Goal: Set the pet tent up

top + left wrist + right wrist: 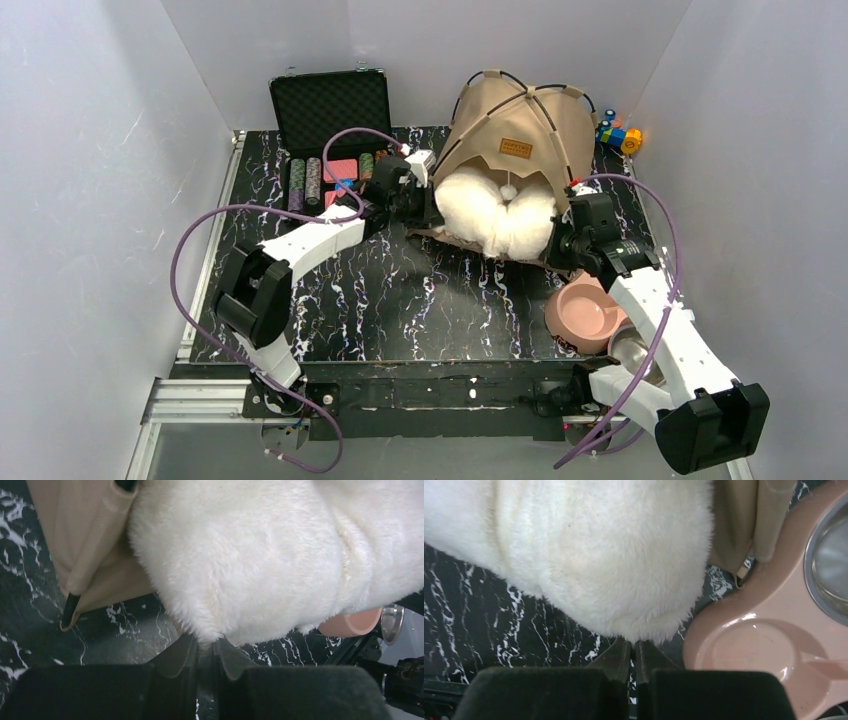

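- The tent [510,115] stands upright at the table's [400,300] far right. It is tan canvas over arched black poles, with a brown label above the doorway.
- A white cushion [490,210] bulges out of the doorway and fills most of it.
- The left gripper [206,652] pinches fur at the cushion's left edge.
- The right gripper [634,655] is pressed together at the cushion's right edge; whether it catches any fur cannot be told.
- A pink bowl [585,312] sits near the tent's right front, and an open case [330,105] lies to its left.
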`<state>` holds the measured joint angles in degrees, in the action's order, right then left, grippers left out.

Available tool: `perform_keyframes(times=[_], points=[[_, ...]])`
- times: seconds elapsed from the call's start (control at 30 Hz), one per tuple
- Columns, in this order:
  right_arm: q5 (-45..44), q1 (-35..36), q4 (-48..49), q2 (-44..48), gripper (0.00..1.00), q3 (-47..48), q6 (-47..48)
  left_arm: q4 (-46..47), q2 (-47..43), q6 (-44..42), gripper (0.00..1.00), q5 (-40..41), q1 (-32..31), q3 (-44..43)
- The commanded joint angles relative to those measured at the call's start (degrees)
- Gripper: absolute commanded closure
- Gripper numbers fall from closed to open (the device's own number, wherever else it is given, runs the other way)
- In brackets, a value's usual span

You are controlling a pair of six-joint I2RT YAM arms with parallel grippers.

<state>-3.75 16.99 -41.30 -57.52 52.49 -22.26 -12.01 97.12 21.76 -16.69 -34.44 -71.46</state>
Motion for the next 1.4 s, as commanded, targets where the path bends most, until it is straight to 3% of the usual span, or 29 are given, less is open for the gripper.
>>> perform_keyframes(times=[0.0,0.4,0.8,1.0,1.07,1.13,1.27,1.33,1.37], points=[[3.21,0.19,12.21,-0.24,0.99,2.74,-0.64,5.10,0.96,1.21,1.00,-4.09,-1.02,-6.30],[-6.59,0.15,28.85,-4.24,0.99,4.65,-4.33,13.56,8.21,5.35,1.00,-1.84,-2.15,-15.81],[-14.66,1.16,43.66,-17.93,0.99,1.08,0.41,12.35,16.96,-1.07,1.00,8.64,-5.70,-19.74],[-18.51,1.77,40.63,-23.67,0.99,3.25,-2.32,7.52,20.51,-3.29,1.00,13.43,-6.49,-22.66],[-18.42,1.98,38.50,-23.40,0.99,2.84,-3.07,6.52,19.85,-3.44,0.86,14.26,-6.51,-22.13],[-16.97,2.22,37.49,-21.96,0.93,2.09,-3.20,6.91,17.88,-4.12,0.53,13.85,-6.50,-20.43],[-9.54,2.43,31.61,-17.75,0.49,3.16,-2.52,7.01,12.21,-5.99,0.16,11.21,-6.47,-17.20],[-5.54,2.53,26.20,-15.85,0.37,4.83,-2.19,6.94,8.83,-6.65,0.03,9.43,-6.50,-15.27],[-3.91,2.52,24.73,-14.77,0.33,5.19,-1.93,7.03,7.24,-6.84,0.02,8.50,-6.49,-14.15]])
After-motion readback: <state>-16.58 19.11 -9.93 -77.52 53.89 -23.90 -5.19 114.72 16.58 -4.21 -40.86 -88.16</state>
